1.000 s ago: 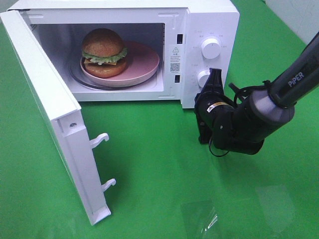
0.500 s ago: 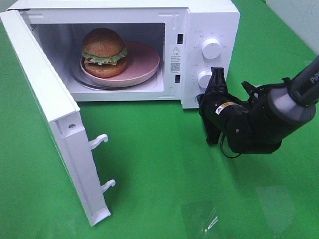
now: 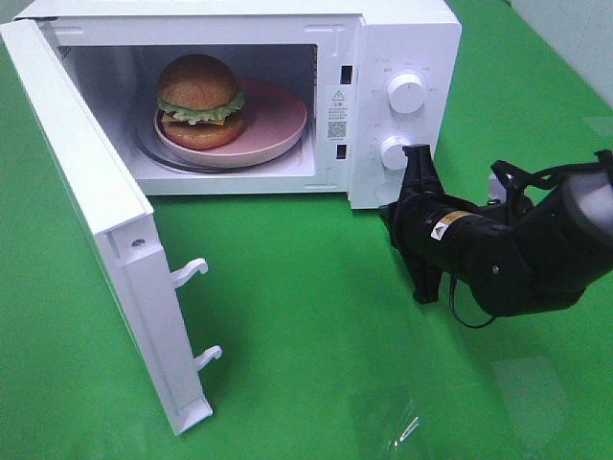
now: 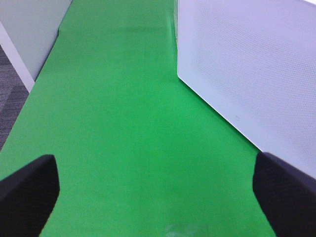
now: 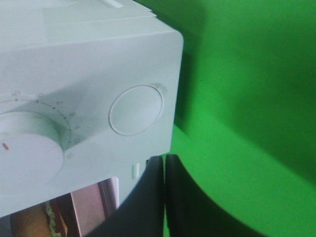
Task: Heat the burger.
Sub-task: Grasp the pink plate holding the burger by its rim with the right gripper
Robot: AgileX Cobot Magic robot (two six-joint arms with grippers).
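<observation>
The burger (image 3: 199,101), with a golden-brown bun, green lettuce and yellow cheese, sits on a pink plate (image 3: 278,120) inside the white microwave (image 3: 402,38). The microwave's door (image 3: 105,220) stands wide open to the left. My right gripper (image 3: 391,216) is shut and empty, just in front of the control panel's bottom edge and below the lower knob (image 3: 395,151). In the right wrist view its fingers (image 5: 153,197) press together under the panel's round button (image 5: 136,109), and a sliver of the burger (image 5: 29,222) shows. My left gripper (image 4: 158,197) is open and empty over the green cloth.
The upper knob (image 3: 406,93) is on the panel above the lower one. The open door juts toward the front left, with two latch hooks (image 3: 192,268) on its edge. The left wrist view shows the door's outer face (image 4: 256,74) close by. Green cloth (image 3: 306,316) covers the table.
My right gripper and arm have moved a little toward the front, still close to the control panel. The burger, plate and door have not moved.
</observation>
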